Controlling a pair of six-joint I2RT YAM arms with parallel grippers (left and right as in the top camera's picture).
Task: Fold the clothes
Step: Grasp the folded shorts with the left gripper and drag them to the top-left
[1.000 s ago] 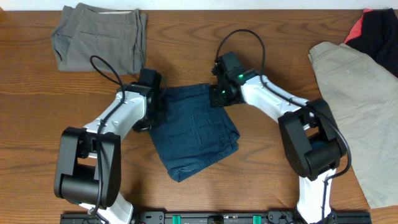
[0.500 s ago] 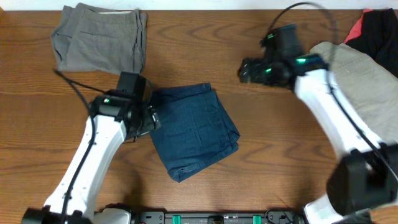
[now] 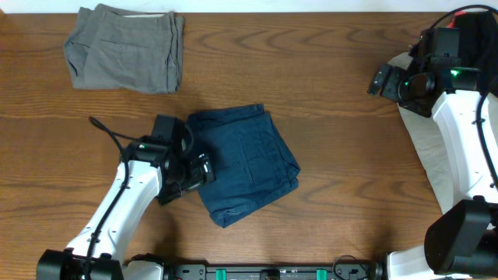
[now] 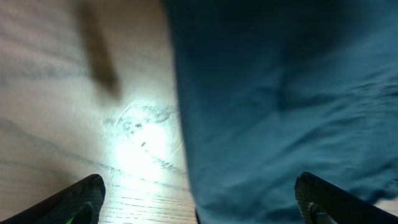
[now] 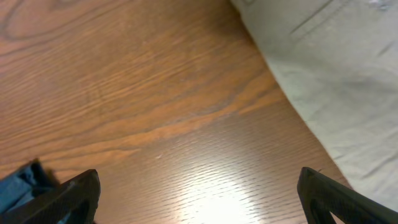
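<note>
A folded blue denim garment [image 3: 247, 162] lies mid-table. My left gripper [image 3: 194, 173] hovers open over its left edge; in the left wrist view the blue cloth [image 4: 280, 93] fills the right half, with bare wood on the left between the spread fingers of the gripper [image 4: 199, 199]. My right gripper [image 3: 385, 80] is open at the far right, over bare wood beside an unfolded beige garment [image 3: 436, 175]. In the right wrist view the beige cloth [image 5: 336, 68] lies at the upper right, and nothing is between the fingers of the gripper [image 5: 199, 193].
A folded grey garment [image 3: 124, 48] sits at the back left. A black and red garment [image 3: 489, 35] lies in the back right corner, partly behind the right arm. A corner of blue cloth [image 5: 18, 183] shows at the lower left of the right wrist view.
Both grippers opened and let go of the blue garment. The right arm swung away to the far right beside the beige cloth. The left gripper slid toward the front along the blue garment's left edge.
</note>
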